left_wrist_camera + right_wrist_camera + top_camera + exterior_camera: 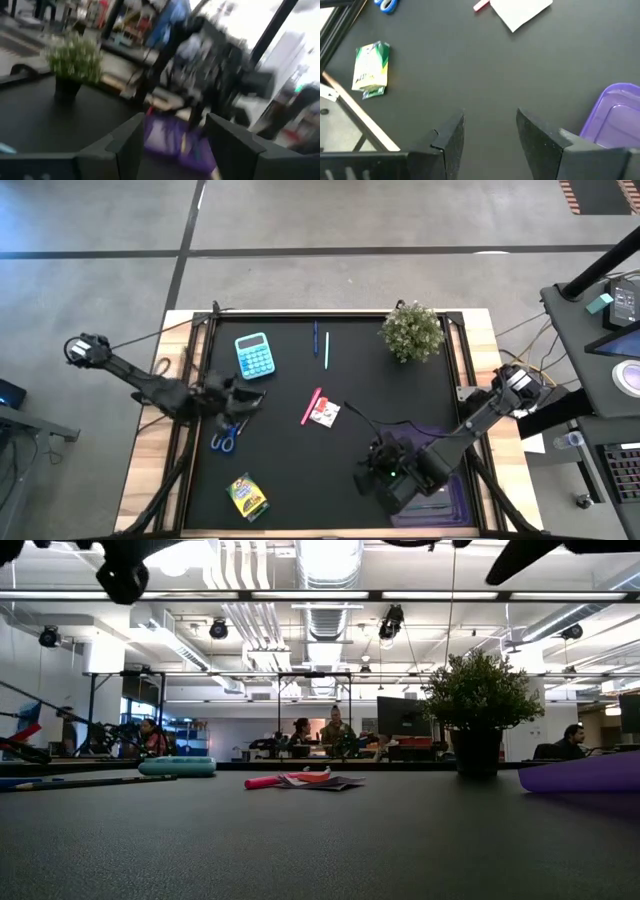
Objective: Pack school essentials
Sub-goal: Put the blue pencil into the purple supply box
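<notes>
two dark arms reach over the black table (300,470), one from each side. nearest the front edge, the right gripper (385,470) hovers low over the mat just beside the translucent purple case (445,495); in its wrist view its fingers (452,137) stand parted with only bare mat between them, gripping nothing. also near the front lies the yellow-green crayon box (246,495), well apart from that gripper. a little farther back, the blue-handled scissors (223,440) lie near the left side, and the left gripper (235,395) hangs just behind them, fingers (127,145) spread wide and empty. around the middle of the mat the pink marker (311,405) lies touching the white-and-red packet (324,414). farther back sits a blue calculator (254,355), and to its right a dark blue pen (315,340) and a light blue pen (326,350) lie side by side, close but apart. at the far right corner stands the bushy potted plant (412,332), upright. beyond the table, in the low view, several people (335,730) sit at desks in the room.
</notes>
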`<state>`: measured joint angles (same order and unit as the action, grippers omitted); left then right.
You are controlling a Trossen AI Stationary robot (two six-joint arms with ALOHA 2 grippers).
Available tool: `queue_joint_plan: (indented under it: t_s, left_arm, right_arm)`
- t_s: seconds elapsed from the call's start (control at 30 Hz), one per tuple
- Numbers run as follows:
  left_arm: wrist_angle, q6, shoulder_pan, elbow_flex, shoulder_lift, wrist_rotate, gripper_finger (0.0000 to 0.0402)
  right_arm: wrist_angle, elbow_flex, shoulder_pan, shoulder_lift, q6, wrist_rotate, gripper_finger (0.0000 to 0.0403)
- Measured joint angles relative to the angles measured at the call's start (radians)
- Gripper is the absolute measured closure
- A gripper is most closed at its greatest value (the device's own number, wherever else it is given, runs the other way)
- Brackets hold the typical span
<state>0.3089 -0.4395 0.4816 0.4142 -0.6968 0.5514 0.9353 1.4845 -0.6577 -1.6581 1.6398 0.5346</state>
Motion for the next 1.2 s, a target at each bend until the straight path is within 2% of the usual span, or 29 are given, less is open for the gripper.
queue_joint_plan:
  t_s: [0.07,0.17,0.43,0.53,0.73,0.93,1.2]
  left_arm:
    - [-0.083,-0.007,0.000,0.028,-0.057,-0.006,0.0208]
    - [-0.266,-0.103,-0.003,0.091,-0.138,-0.016,0.0208]
    - [-0.933,-0.442,-0.011,0.260,-0.348,-0.083,0.0208]
    - [-1.104,-0.508,-0.031,0.288,-0.418,-0.094,0.0208]
    - [-1.139,-0.514,-0.164,0.295,-0.561,-0.157,0.0208]
    - [-1.109,-0.424,-0.311,0.295,-0.675,-0.206,0.0208]
    - [-0.963,-0.289,-0.442,0.299,-0.796,-0.245,0.0208]
  right_arm:
    - [0.000,0.000,0.012,0.000,0.001,0.000,0.0236]
    - [0.001,0.000,0.026,0.000,0.002,0.009,0.0236]
    - [0.001,-0.001,0.040,0.000,0.010,0.008,0.0236]
    - [0.001,-0.001,0.039,0.000,0.009,0.008,0.0236]
    - [0.001,-0.001,0.044,0.000,-0.002,0.009,0.0236]
    - [0.002,-0.001,0.045,-0.001,-0.001,0.009,0.0236]
    - [-0.001,-0.002,0.045,-0.001,0.000,0.009,0.0236]
